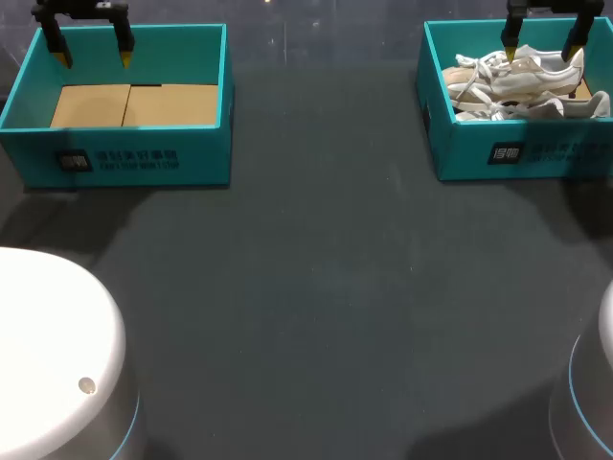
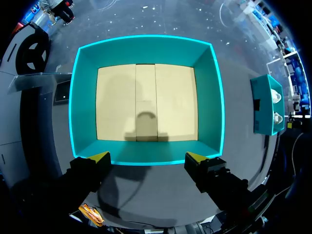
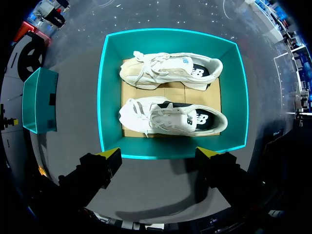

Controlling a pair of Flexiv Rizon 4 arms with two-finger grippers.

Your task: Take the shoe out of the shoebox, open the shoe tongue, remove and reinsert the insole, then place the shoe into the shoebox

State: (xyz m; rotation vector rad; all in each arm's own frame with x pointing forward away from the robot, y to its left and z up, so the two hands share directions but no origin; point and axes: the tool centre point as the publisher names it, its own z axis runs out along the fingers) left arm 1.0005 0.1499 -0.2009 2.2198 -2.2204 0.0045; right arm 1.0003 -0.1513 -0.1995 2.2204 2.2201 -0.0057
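- a white shoe (image 3: 173, 118) and its pair (image 3: 170, 70) lie side by side inside the right box (image 1: 522, 153).
- right claw (image 3: 160, 154) hangs over that box's edge, spread wide, holding nothing.
- left claw (image 2: 147, 157), equally wide, hangs over the left box (image 2: 146, 44).
- boxes sit well apart on the dark table (image 1: 316, 287).

You are looking down on one big table (image 1: 316, 287) that fills nearly all of the scene. Its top is dark grey, flat and dull, with no pattern on it. The light is soft. A dark shadow (image 1: 67, 213) with blurry edges lies on the left side of the table, and another one lies far over on the right side. At the far end, the grey turns a bit blue and shiny. Tiny white specks of light (image 2: 145, 7) glint there like little stars.
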